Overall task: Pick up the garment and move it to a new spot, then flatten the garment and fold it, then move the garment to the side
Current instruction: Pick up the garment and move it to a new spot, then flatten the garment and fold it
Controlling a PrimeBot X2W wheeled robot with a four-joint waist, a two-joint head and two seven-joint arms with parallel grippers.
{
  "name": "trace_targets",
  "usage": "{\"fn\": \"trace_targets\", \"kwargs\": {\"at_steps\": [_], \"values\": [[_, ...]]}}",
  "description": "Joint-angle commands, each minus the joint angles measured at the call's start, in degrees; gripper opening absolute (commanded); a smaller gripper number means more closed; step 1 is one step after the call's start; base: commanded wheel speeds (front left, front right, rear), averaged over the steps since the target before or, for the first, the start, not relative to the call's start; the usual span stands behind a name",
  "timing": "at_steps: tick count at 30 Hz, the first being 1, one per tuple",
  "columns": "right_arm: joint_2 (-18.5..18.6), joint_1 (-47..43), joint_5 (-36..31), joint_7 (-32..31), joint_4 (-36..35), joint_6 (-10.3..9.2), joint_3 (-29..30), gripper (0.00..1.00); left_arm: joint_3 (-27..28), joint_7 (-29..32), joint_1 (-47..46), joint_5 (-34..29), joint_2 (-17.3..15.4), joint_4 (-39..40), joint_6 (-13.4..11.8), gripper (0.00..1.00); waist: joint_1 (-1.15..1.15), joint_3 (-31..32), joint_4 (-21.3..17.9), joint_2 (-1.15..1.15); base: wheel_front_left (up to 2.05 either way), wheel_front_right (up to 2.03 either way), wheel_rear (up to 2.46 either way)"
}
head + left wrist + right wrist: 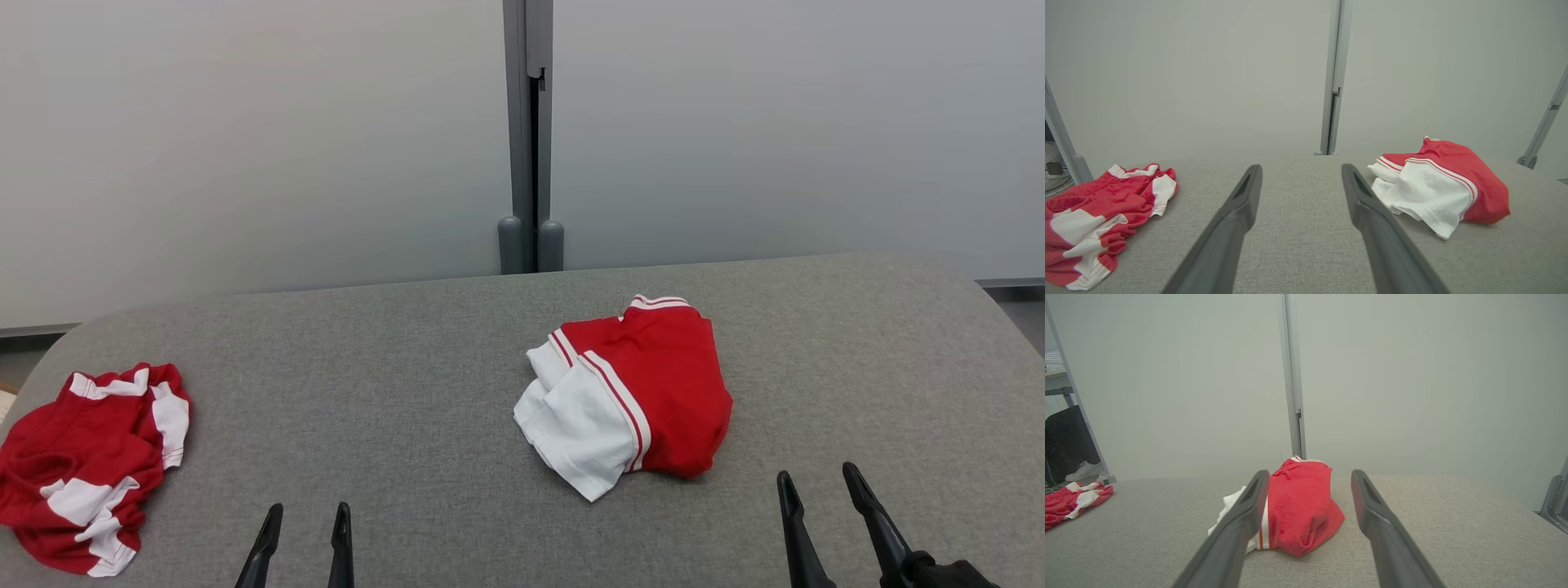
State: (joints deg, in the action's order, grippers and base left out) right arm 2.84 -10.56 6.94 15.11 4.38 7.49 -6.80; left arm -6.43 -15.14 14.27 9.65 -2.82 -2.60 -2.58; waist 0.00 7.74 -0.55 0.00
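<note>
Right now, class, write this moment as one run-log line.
left gripper: open, empty | right gripper: open, empty | middle garment: bunched on table | left garment: crumpled at table edge

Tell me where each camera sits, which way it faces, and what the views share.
Head view: on the head, looking forward and down at the grey fabric table; left gripper and right gripper, both open, at the bottom.
Left wrist view: low over the table, facing the pale wall along its own fingers.
Right wrist view: likewise, its fingers framing the bunched red-and-white garment.
Shared: all show it and the crumpled red-and-white garment.
</note>
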Motion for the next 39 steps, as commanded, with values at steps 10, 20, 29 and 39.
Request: {"fn": "trace_targets", "kwargs": {"at_steps": [10, 20, 29, 39], "values": [[0.12, 0.55, -0.21, 0.07, -0.27, 0.01, -0.10, 1.00, -0.40, 0.01, -0.48, -0.41, -0.16, -0.35, 0.20, 1.00, 0.00, -0.24, 0.01, 0.00, 0.00, 0.00, 0.00], [0.12, 1.05, 0.23, 0.07, -0.44, 0.01, -0.23, 1.00, 0.04, 0.01, -1.57, -0.79, -0.16, -1.23, 0.44, 1.00, 0.00, -0.96, -0.20, 0.00, 0.00, 0.00, 0.00], [0.12, 2.42, 0.31, 0.08, -0.30, 0.01, -0.60, 1.00, -4.08, 0.01, -11.23, 5.96, -0.14, -9.21, 8.34, 1.00, 0.00, -3.64, -0.66, 0.00, 0.00, 0.00, 0.00], [0.12, 6.02, -0.17, 0.08, -1.08, 0.01, -2.37, 1.00, -22.04, 1.38, -34.47, 14.10, -0.32, -25.03, 10.04, 1.00, 0.00, -9.42, -5.37, 0.00, 0.00, 0.00, 0.00]]}}
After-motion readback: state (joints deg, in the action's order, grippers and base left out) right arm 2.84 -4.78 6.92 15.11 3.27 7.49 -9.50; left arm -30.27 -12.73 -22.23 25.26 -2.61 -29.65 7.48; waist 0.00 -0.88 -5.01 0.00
